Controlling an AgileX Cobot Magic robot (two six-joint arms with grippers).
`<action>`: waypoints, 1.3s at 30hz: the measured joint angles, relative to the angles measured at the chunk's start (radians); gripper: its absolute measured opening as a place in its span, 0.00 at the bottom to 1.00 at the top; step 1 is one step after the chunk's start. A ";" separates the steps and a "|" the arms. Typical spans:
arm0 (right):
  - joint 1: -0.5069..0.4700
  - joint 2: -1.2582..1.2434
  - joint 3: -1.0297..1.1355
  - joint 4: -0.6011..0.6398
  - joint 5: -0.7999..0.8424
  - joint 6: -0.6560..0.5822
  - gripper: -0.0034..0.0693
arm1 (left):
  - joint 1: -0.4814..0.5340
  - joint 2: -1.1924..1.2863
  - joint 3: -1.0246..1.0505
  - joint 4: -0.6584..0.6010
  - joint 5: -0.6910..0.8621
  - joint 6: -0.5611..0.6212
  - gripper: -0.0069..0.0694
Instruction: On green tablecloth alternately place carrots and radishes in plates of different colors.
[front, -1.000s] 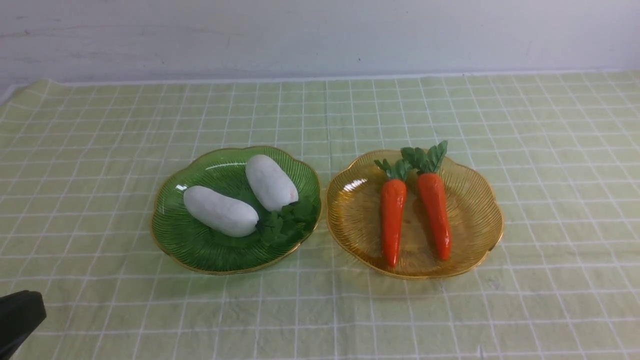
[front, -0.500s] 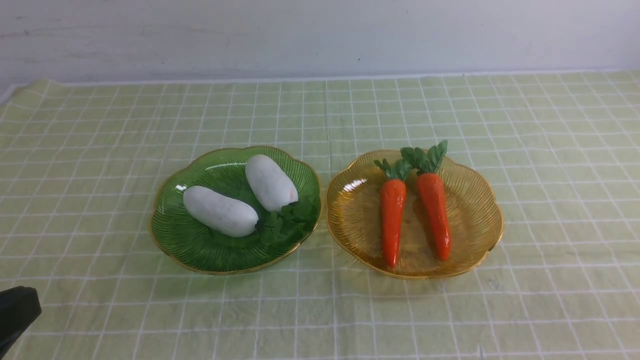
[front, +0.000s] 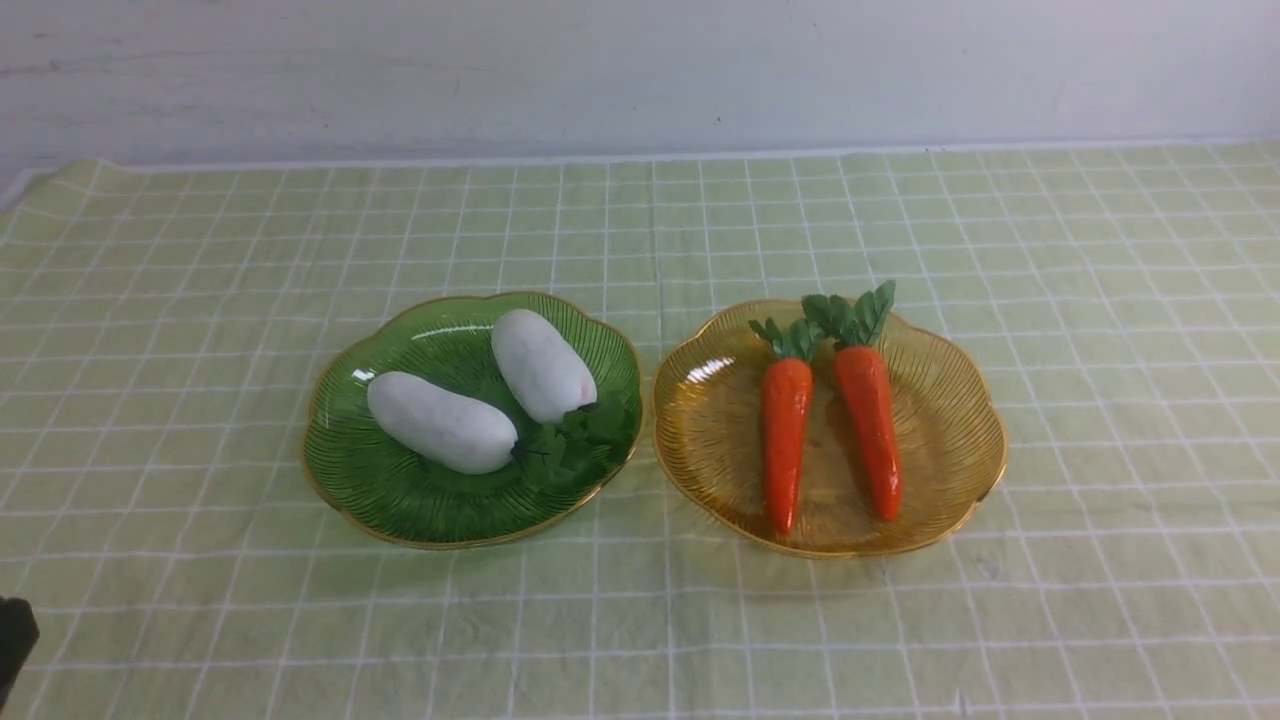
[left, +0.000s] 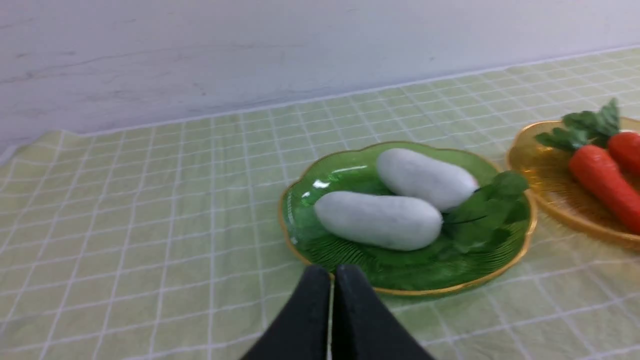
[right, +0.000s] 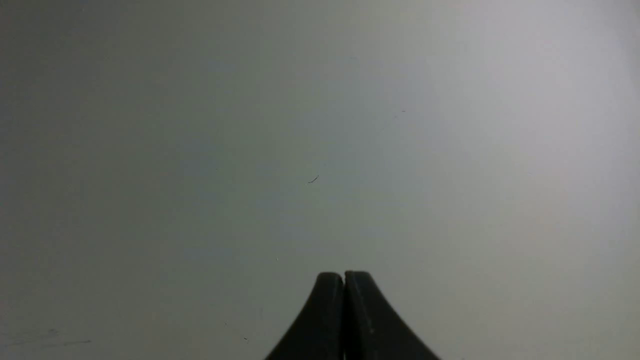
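Two white radishes (front: 440, 422) (front: 541, 364) lie in the green plate (front: 350, 470) on the green tablecloth (front: 200, 300). Two orange carrots (front: 785, 440) (front: 870, 425) lie in the amber plate (front: 960, 430) to its right. My left gripper (left: 332, 274) is shut and empty, just short of the green plate's (left: 300, 250) near rim in the left wrist view; only a dark sliver of it (front: 12, 640) shows at the front view's lower left edge. The radishes (left: 380, 220) (left: 425, 177) and carrots (left: 602, 182) also show there. My right gripper (right: 344, 276) is shut and empty, facing a plain grey surface; it is out of the front view.
A pale wall (front: 640, 70) runs behind the cloth's far edge. Bare cloth lies around both plates.
My left gripper has drawn back toward the lower left edge of the front view, showing less of itself. Plates, radishes and carrots have not moved.
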 joint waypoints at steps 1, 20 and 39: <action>0.000 0.000 0.000 0.000 0.000 -0.003 0.03 | 0.028 -0.022 0.046 -0.007 -0.018 0.010 0.08; 0.000 0.000 0.000 0.000 0.000 -0.006 0.03 | 0.104 -0.073 0.224 -0.012 -0.001 0.028 0.08; 0.000 0.000 0.000 -0.131 0.000 -0.182 0.03 | 0.105 -0.073 0.224 -0.012 -0.001 0.028 0.08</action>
